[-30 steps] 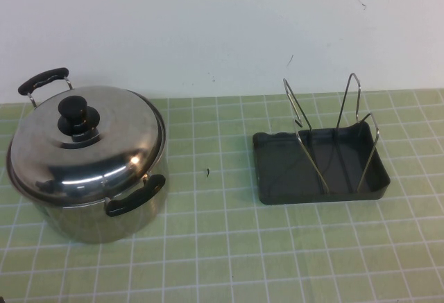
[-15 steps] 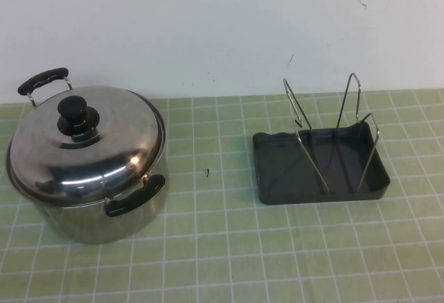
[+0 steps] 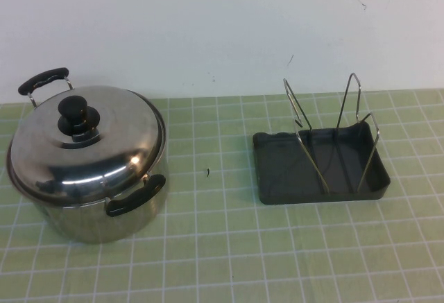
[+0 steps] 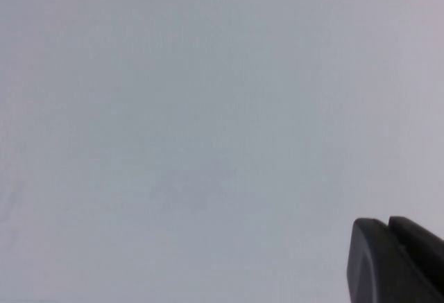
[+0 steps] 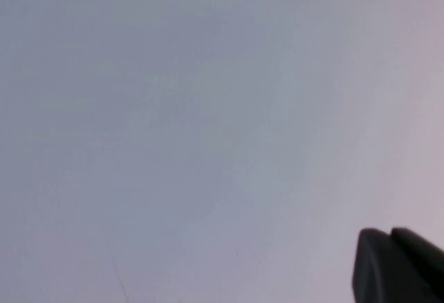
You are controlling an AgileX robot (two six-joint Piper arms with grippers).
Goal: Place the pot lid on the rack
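Observation:
The shiny steel pot lid [image 3: 97,157] with its black knob [image 3: 75,117] sits closed on the deep steel pot [image 3: 90,221] at the left of the table. The rack [image 3: 309,152], thin wire loops standing in a dark grey tray [image 3: 275,171], stands at the right. Neither gripper shows in the high view. My left gripper [image 4: 387,224] shows only as two dark fingertips pressed together against a blank white wall. My right gripper [image 5: 390,233] shows the same way, fingertips together. Both are empty and away from the lid and rack.
The table carries a green mat with a white grid [image 3: 222,247]. A white wall [image 3: 222,32] rises right behind the pot and the rack. A small dark speck [image 3: 207,172] lies between pot and rack. The pot has two black handles [image 3: 135,195].

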